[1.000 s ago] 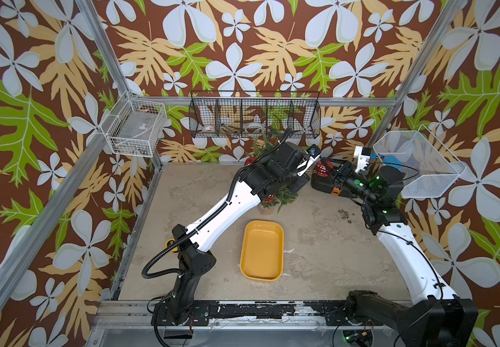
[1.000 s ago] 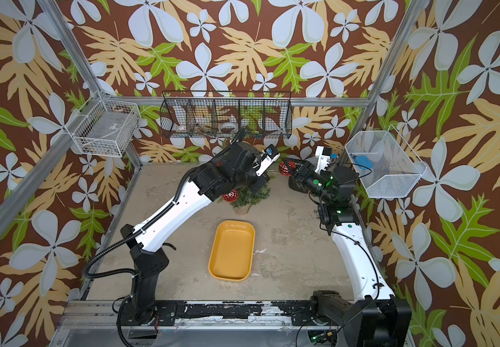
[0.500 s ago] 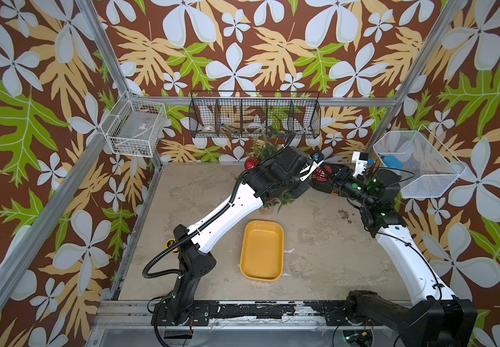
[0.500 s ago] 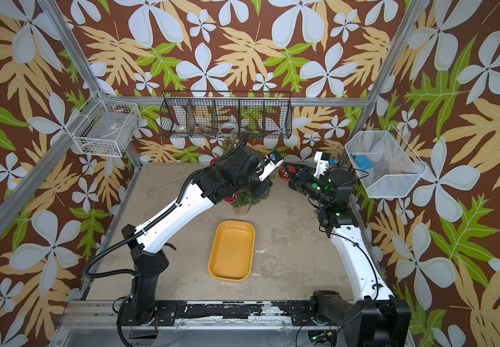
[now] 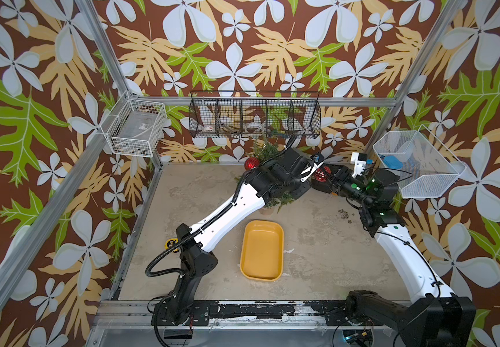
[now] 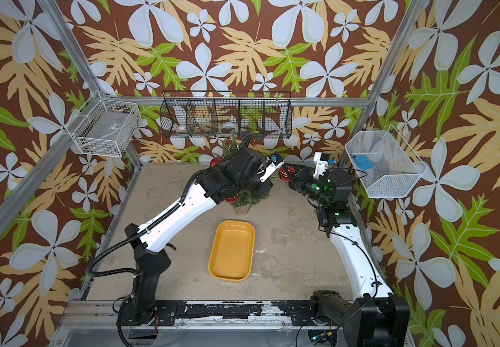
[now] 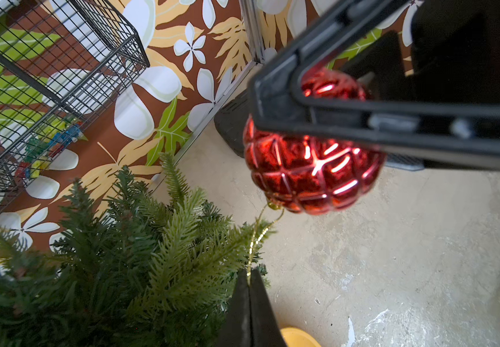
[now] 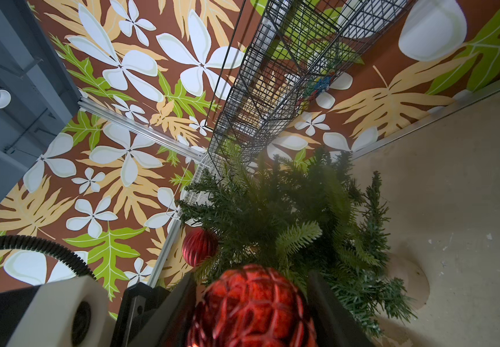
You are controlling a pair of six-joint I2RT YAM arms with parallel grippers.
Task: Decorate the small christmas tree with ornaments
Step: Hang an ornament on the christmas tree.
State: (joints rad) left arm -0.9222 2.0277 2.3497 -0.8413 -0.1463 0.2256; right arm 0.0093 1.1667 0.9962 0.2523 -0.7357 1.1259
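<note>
One latticed bauble (image 7: 312, 168) sitting clamped in half-spread right gripper (image 8: 250, 282) just beside tree (image 8: 288, 216); left gripper (image 7: 248, 279) fully closed, pinching its gold string (image 7: 256, 237). Ribbed bauble (image 8: 198, 246) hanging on tree, third bauble (image 6: 231, 199) hanging low under left arm (image 6: 182, 210). Tree standing at back of table (image 5: 197, 192); yellow tray (image 5: 262, 252) lying nearer front.

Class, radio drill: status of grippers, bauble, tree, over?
Right gripper shut on lattice bauble. Left gripper pinching its string. Tree alongside, ribbed bauble hung. No obstruction seen.
</note>
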